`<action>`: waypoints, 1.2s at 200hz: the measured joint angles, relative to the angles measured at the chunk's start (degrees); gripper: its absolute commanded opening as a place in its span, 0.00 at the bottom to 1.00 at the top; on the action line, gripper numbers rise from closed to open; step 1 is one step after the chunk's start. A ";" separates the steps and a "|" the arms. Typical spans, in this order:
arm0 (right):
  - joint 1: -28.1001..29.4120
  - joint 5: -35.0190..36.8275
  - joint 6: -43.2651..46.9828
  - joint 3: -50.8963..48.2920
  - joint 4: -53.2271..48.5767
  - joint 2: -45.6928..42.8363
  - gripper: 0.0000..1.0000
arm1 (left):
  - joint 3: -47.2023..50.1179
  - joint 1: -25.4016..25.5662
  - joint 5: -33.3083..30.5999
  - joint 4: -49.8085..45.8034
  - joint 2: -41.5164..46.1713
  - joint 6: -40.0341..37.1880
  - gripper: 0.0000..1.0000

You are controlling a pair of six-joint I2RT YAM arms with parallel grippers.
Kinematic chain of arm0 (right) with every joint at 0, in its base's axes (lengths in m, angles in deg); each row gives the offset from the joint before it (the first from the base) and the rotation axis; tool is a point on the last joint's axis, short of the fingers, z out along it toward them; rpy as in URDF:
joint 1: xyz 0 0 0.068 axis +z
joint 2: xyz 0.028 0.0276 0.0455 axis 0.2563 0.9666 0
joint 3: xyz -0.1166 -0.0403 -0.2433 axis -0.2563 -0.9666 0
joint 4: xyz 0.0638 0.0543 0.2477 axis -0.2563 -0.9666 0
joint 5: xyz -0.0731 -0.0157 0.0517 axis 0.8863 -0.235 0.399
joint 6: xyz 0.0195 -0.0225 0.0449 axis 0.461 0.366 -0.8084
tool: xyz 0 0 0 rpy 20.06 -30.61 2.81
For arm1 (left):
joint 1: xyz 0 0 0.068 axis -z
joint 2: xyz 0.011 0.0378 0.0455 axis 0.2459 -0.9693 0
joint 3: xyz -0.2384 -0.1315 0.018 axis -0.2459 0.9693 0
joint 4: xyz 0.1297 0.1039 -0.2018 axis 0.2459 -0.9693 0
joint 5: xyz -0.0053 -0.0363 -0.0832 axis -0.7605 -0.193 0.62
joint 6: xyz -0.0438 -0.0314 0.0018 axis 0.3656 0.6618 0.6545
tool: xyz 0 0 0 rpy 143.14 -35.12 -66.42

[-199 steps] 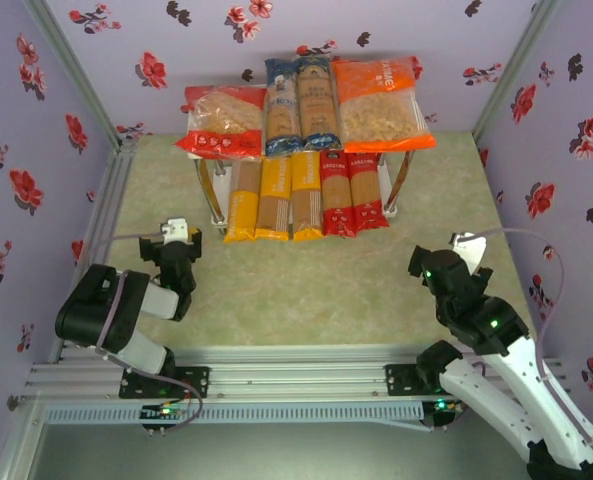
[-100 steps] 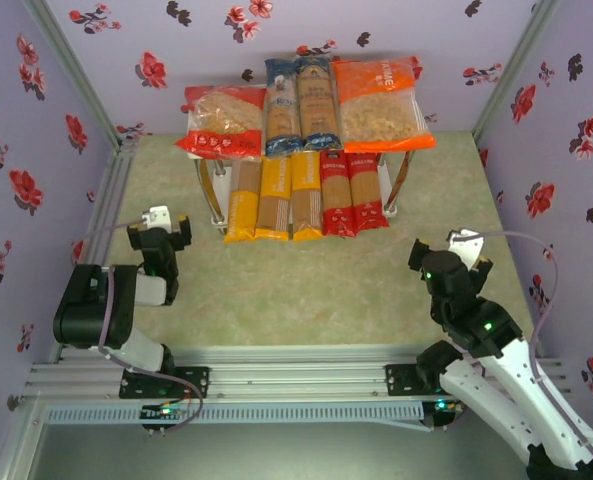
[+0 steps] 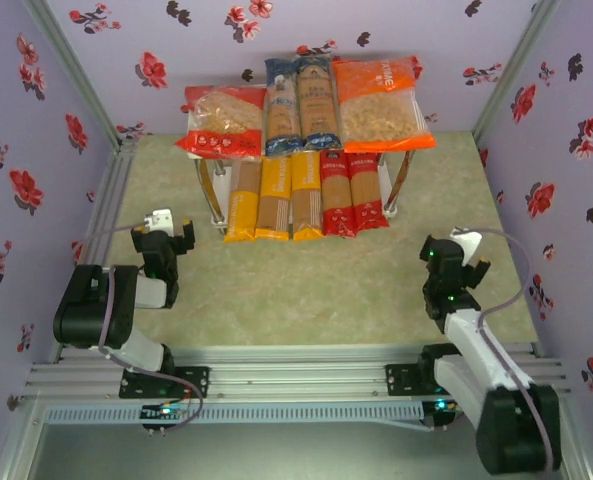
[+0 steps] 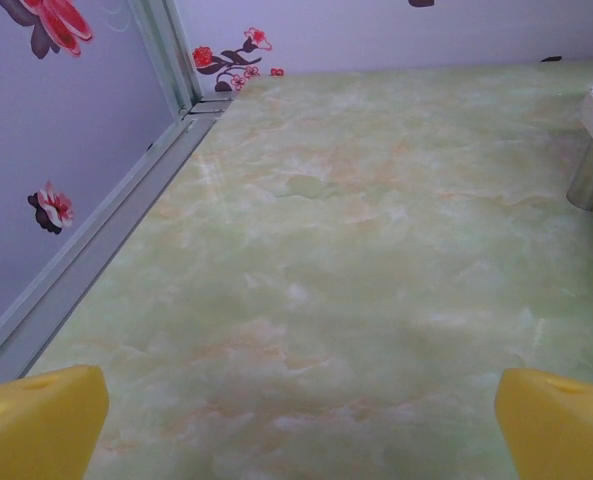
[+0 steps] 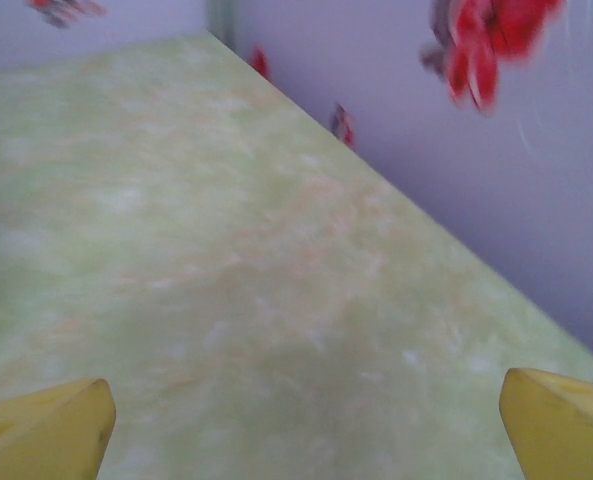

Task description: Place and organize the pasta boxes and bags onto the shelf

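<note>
The left gripper (image 3: 164, 235) and the right gripper (image 3: 453, 258) are held wide open over the smooth green marbled table (image 3: 306, 290), with nothing between the jaws. Farther back, five narrow spaghetti packs (image 3: 306, 195) are laid side by side on the lower board of the shelf (image 3: 405, 178), their long axes pointing toward the arms. On the upper board, two blue packs (image 3: 298, 103) are laid the same way, between a red-ended bag (image 3: 223, 122) and an orange bag (image 3: 381, 102).
</note>
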State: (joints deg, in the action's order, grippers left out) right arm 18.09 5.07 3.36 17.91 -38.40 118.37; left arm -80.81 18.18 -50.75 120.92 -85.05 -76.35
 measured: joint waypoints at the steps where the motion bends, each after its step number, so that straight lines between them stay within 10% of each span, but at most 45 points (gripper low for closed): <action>1: -0.46 -0.39 -0.07 -0.35 0.94 0.87 0.99 | 0.00 0.00 -0.02 0.00 0.00 0.00 1.00; 116: -2.32 -16.06 5.73 -3.30 52.11 39.26 0.99 | 0.00 0.00 0.00 0.00 0.02 0.00 1.00; 240: -4.37 -26.84 7.91 6.73 40.50 38.75 0.99 | -2.36 0.17 -0.70 -4.07 0.00 0.63 1.00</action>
State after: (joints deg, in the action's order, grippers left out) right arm 13.72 -21.77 11.27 24.64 2.11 157.13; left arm -83.17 18.36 -51.45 116.85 -85.05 -75.71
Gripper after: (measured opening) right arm 0.993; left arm 0.997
